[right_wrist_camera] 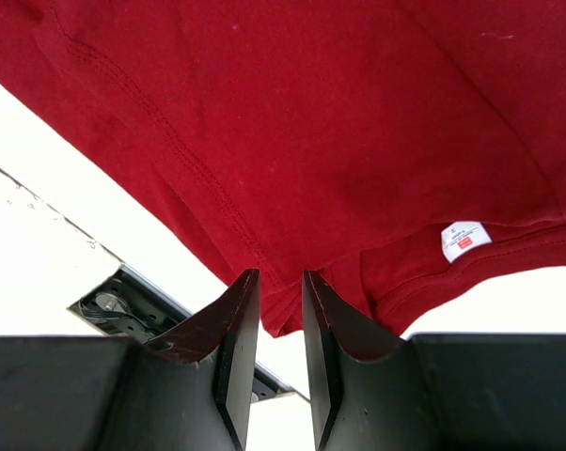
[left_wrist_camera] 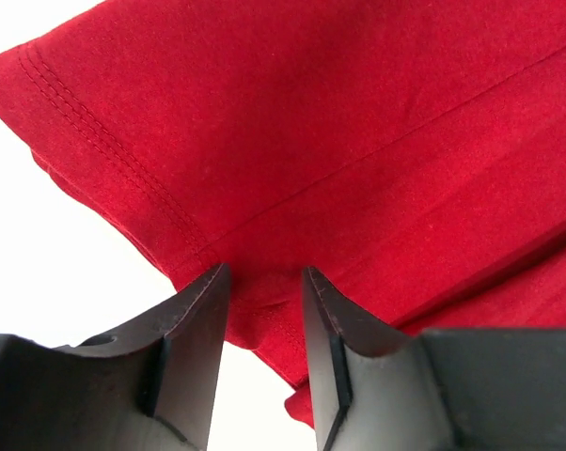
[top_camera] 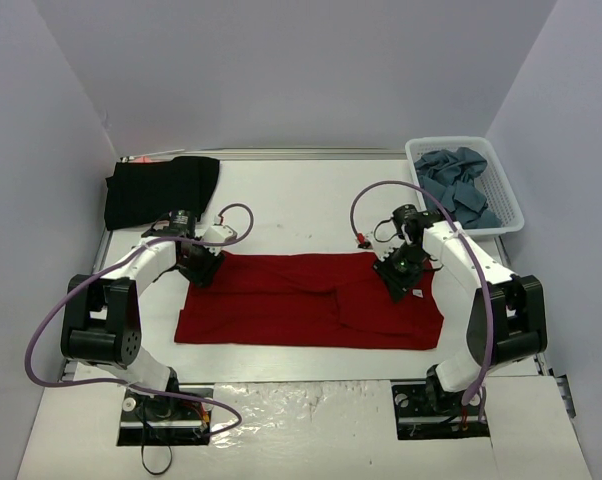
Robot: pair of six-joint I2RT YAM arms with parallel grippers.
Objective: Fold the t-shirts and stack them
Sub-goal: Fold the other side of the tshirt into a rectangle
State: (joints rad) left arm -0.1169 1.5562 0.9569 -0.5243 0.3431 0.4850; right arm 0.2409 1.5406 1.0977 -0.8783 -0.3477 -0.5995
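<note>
From above, the dark red t-shirt [top_camera: 311,300] is seen laid out as a wide band on the middle of the table [top_camera: 301,200], between the two arms. The left gripper [top_camera: 199,265] is lowered onto its far left corner. The right gripper [top_camera: 401,275] is set on its far right part. The black t-shirt [top_camera: 161,190] is found at the far left of the table, well apart from the red one. The blue-grey t-shirts [top_camera: 459,180] are heaped in the white basket [top_camera: 511,205] at the far right.

In the left wrist view, the dark red t-shirt [left_wrist_camera: 339,141] is shown filling most of the frame, with a stitched hem running across its upper left and the white table [left_wrist_camera: 57,235] bare beside it. The left gripper [left_wrist_camera: 261,272] is seen with its fingers a little apart and red cloth in the gap. Whether that cloth is clamped cannot be told.

In the right wrist view, the dark red t-shirt [right_wrist_camera: 311,122] is seen spread above the fingers, with a small white label [right_wrist_camera: 464,240] sewn near its edge. The right gripper [right_wrist_camera: 281,274] is brought nearly together, and a fold of the shirt's edge lies loose beneath the narrow gap. The table [right_wrist_camera: 509,301] is visible beyond the cloth.
</note>
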